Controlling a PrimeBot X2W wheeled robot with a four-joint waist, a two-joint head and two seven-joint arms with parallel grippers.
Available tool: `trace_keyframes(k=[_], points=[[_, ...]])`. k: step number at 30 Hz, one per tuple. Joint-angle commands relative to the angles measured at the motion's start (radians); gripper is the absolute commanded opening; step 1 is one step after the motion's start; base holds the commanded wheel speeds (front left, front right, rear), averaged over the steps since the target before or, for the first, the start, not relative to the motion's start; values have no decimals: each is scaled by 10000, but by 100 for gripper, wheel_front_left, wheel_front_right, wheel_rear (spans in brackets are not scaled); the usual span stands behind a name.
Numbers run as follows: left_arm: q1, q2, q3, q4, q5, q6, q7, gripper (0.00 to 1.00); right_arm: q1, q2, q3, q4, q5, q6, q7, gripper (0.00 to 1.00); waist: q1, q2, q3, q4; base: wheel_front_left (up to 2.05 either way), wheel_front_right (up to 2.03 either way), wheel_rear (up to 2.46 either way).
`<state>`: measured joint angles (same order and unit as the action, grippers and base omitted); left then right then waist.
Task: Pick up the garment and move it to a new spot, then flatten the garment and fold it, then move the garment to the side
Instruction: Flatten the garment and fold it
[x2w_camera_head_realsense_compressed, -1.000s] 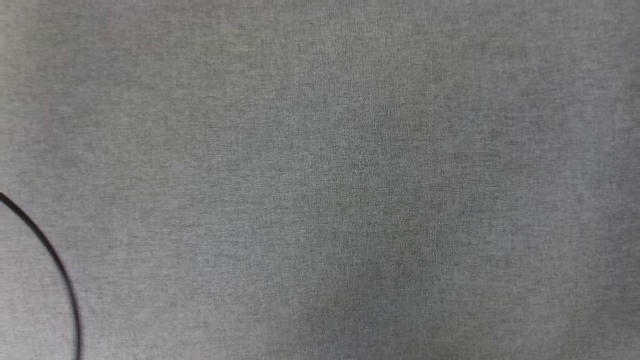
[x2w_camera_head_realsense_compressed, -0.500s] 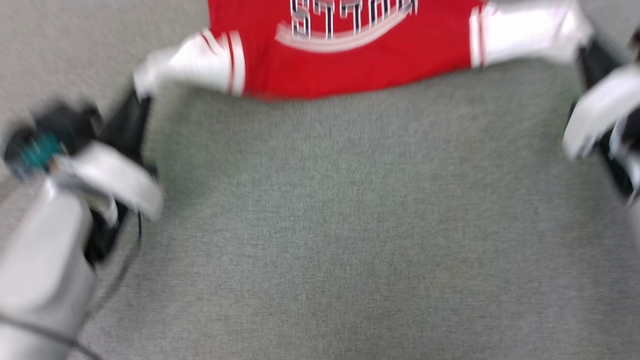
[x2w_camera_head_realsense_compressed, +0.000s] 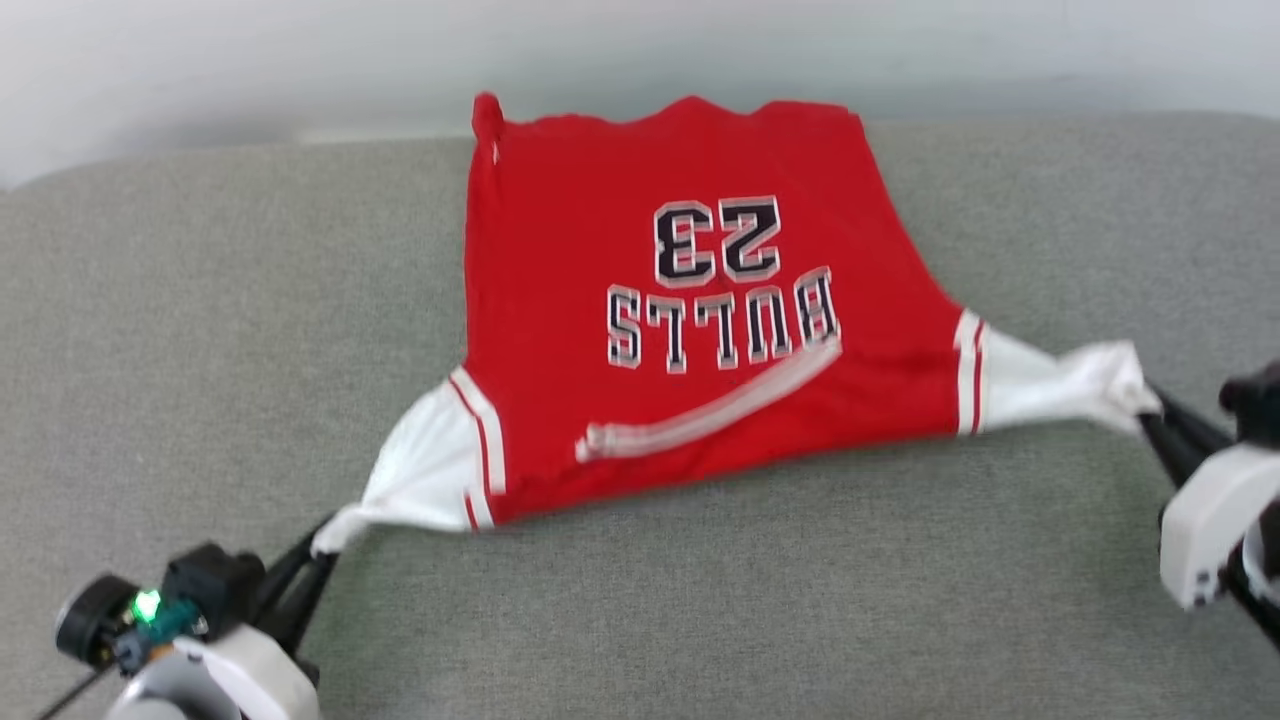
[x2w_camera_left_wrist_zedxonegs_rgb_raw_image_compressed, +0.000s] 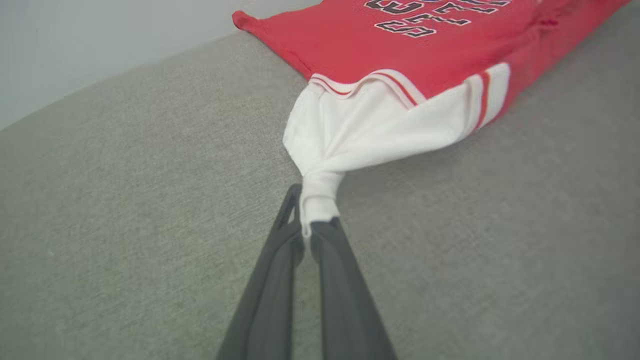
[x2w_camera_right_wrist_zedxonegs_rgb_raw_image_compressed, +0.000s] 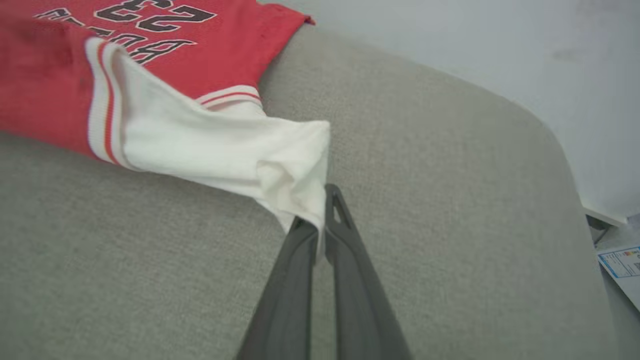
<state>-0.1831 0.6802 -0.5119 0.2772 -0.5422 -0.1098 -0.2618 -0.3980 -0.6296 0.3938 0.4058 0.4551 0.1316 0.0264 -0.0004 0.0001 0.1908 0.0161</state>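
The head camera has swung up since a second ago: then it looked at bare grey cloth with a dark cable curving at the lower left, half a second ago a blurred strip of red showed at the top edge, and now the whole garment (x2w_camera_head_realsense_compressed: 690, 330) is in view, with the pale wall (x2w_camera_head_realsense_compressed: 300, 60) beyond it. It lies on the grey cloth-covered table (x2w_camera_head_realsense_compressed: 200, 300), toward the far edge and about midway between left and right, print side up, its hem at the far side and its neck trim toward the robot. The left tool (x2w_camera_head_realsense_compressed: 318, 548) is pinched tight on the bunched tip of the white left sleeve (x2w_camera_head_realsense_compressed: 420, 480). The left wrist view shows the dark fingers (x2w_camera_left_wrist_zedxonegs_rgb_raw_image_compressed: 270, 290) pressed together with the cloth caught between their tips. The right tool (x2w_camera_head_realsense_compressed: 1150, 420) is likewise clamped on the end of the right sleeve (x2w_camera_head_realsense_compressed: 1060, 385), so the shirt is stretched between the two. On the red body, in black letters edged with white, "BULLS" (x2w_camera_head_realsense_compressed: 722, 325) reads upside down from the robot's side, with "23" (x2w_camera_head_realsense_compressed: 717, 240) beyond it. A printed sheet (x2w_camera_right_wrist_zedxonegs_rgb_raw_image_compressed: 620, 262) lies off the table's right edge — its text is too small to read.
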Motion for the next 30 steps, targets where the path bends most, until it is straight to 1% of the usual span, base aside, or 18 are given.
trace_keyframes(k=[1, 6, 12, 17, 20, 21, 22, 24, 26, 30], points=[[318, 17, -88, -113, 35, 99, -36, 0, 459, -157, 61, -162, 123, -17, 95, 0, 4, -1, -308, -80, 0, 0, 0], [1361, 100, -269, -715, 89, 561, 7, 0, 1837, -695, 162, -908, 232, -17, 306, 0, 4, -1, -635, -152, 0, 0, 0], [2303, 38, -390, -1189, -129, 982, 88, 0, 3228, -1027, -29, -1471, 223, -17, 511, 0, 4, -1, -882, -169, 0, 0, 0], [2657, -31, -506, -1486, -178, 1159, 219, 0, 3760, -988, -303, -1672, 301, -17, 704, 0, 4, -1, -932, -182, 0, 0, 0], [2679, -25, -583, -1655, -190, 1177, 348, 0, 3847, -903, -407, -1793, 477, -17, 998, 0, 4, -1, -909, -176, 0, 0, 0], [2659, -23, -592, -1705, -188, 1183, 374, 0, 3839, -867, -520, -1773, 623, -17, 1212, 45, 4, -1, -892, -173, 0, 0, 0], [2634, -19, -602, -1765, -181, 1190, 394, 0, 3834, -812, -632, -1736, 804, -17, 1522, 100, 4, -1, -881, -168, 0, 0, 0], [2602, 13, -690, -1960, -54, 1196, 433, 0, 3735, -656, -855, -1795, 1137, -13, 2131, 100, 4, -1, -848, -145, 0, 0, 0], [2560, -71, -718, -2213, -62, 1256, 430, 0, 3518, -460, -1231, -2026, 1611, -13, 2723, 100, 4, -1, -747, -49, 0, 0, 0], [2324, 13, -826, -2960, 200, 1316, 569, 0, 3078, -483, -2042, -2736, 1977, -13, 4163, 100, 4, -1, -323, 285, 0, 0, 0]])
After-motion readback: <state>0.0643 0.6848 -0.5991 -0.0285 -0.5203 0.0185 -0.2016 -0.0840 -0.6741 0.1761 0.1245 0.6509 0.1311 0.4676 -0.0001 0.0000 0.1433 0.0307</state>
